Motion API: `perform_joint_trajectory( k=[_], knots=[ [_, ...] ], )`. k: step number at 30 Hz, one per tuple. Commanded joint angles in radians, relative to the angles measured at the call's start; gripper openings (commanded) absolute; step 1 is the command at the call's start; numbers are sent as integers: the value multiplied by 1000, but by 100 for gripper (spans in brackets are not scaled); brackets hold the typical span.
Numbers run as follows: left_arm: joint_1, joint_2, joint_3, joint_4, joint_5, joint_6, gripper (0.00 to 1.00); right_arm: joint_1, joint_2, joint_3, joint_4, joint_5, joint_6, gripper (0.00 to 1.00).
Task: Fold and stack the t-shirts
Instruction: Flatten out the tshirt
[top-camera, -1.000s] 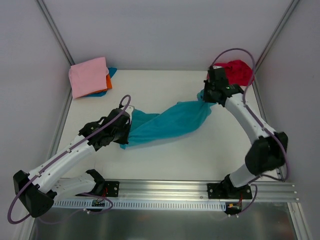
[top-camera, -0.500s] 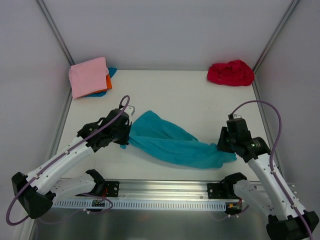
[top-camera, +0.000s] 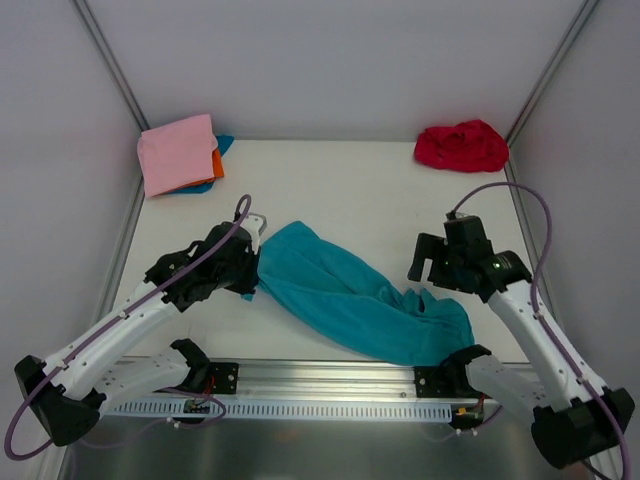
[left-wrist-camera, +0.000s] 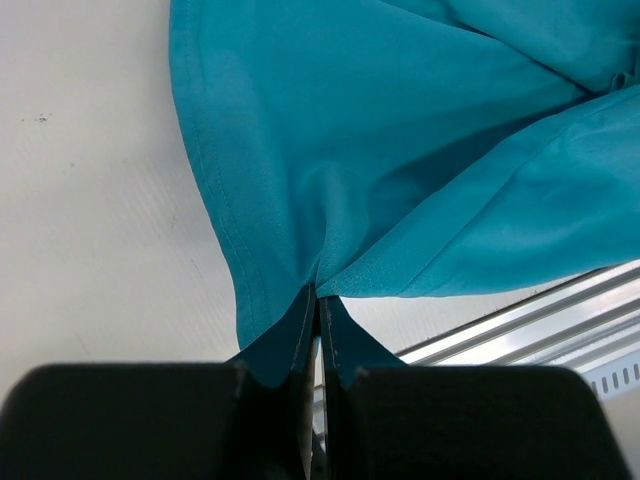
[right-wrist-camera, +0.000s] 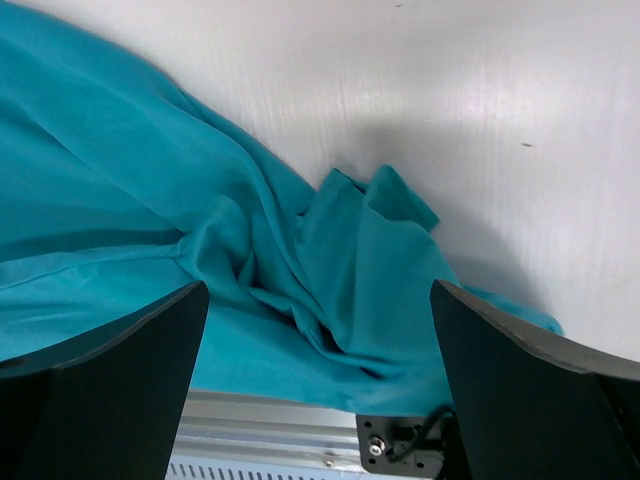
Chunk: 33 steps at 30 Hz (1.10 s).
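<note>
Top external view, Obs 1: where does the teal t-shirt (top-camera: 350, 300) lie?
Obs 2: On the desk (top-camera: 340, 190), drawn out in a long band. It runs from left of centre down to the near right. The right end is bunched in folds at the near edge, just beside the metal rail (top-camera: 330, 375).

Obs 1: Left gripper (top-camera: 252, 262)?
Obs 2: At the left end of the band. On the left wrist view the jaws are pressed together with a pinch of teal cloth caught between them. The fabric fans out from the fingertips (left-wrist-camera: 300, 325). The shirt's hem runs along the left side of that view.

Obs 1: Right gripper (top-camera: 425, 260)?
Obs 2: Over the bunched right end, a little to its far side. The jaws are spread wide and grip nothing. On the right wrist view the fingers (right-wrist-camera: 110, 380) stand far apart at either side of the view, and the crumpled cloth lies on the desk between and below them.

Obs 1: Other shirts?
Obs 2: Far left corner has a stack, with the pink t-shirt (top-camera: 178, 150) folded on top. An edge of the orange t-shirt (top-camera: 216, 163) and bits of the blue t-shirt (top-camera: 222, 145) show beneath it. The red t-shirt (top-camera: 462, 146) lies crumpled in the far right corner. Both are well apart from the teal one.
</note>
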<state>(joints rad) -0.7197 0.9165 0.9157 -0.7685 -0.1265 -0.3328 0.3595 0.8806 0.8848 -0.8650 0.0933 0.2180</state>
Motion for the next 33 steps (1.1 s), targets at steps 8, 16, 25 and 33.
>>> perform_joint_trajectory(
  k=[8, 16, 25, 33],
  knots=[
    [-7, -27, -17, -11, 24, -17, 0, 27, 244, -136, 221, -46, 40, 97],
    [-7, -33, -23, -3, 24, -15, 0, 29, 258, -147, 185, 149, 67, 97],
    [-7, -59, -31, -14, 10, -15, 0, 25, 343, -164, 213, 169, 101, 0],
    [-7, -67, -34, -12, 4, -18, 0, 26, 233, -147, 210, 192, 95, 0]
  ],
)
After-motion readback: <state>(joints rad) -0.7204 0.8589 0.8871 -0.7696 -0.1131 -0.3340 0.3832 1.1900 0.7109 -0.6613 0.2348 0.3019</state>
